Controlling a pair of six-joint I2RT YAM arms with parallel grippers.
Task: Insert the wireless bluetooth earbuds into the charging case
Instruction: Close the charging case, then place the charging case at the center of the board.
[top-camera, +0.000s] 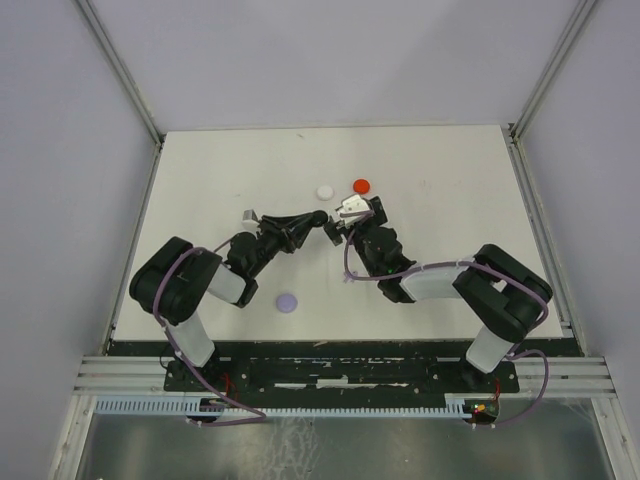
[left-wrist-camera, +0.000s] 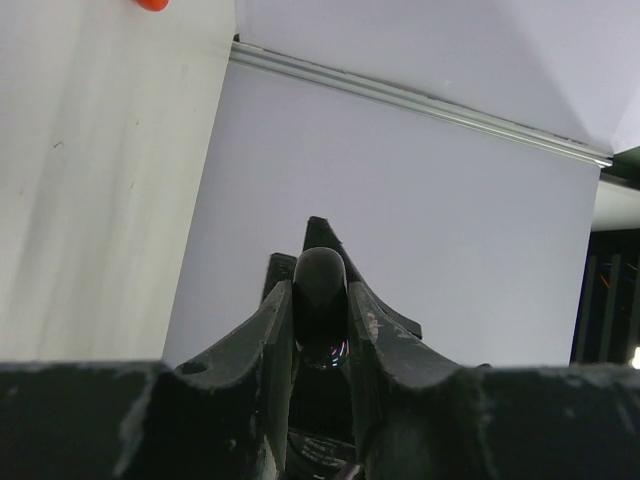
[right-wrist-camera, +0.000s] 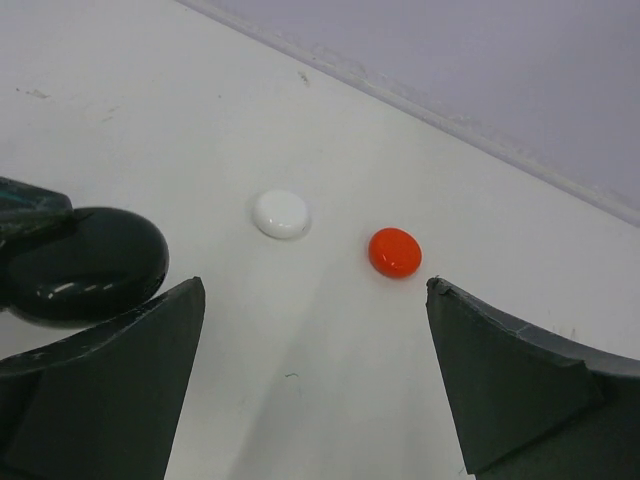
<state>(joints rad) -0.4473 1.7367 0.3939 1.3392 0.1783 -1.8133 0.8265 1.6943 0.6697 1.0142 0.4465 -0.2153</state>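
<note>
Jaws of the left gripper (top-camera: 326, 226) are clamped on a black round case (left-wrist-camera: 320, 300), held near the middle of the table (top-camera: 450, 200). Those of the right gripper (right-wrist-camera: 315, 300) are spread wide just beside that case, with nothing gripped. A white disc (right-wrist-camera: 281, 214) and a red disc (right-wrist-camera: 394, 251) are seen lying beyond, a lavender disc (top-camera: 287, 301) near the left arm.

on the table (top-camera: 450, 200) two discs lie side by side in the far middle part, the far left disc (top-camera: 324, 191) near the far right disc (top-camera: 361, 186). a third disc (top-camera: 287, 302) lies close to the front edge, right of the left arm. before the far discs, the left gripper (left-wrist-camera: 320, 268) has a rounded case (left-wrist-camera: 320, 310) between its fingers, just left of the right gripper (right-wrist-camera: 312, 290).
</note>
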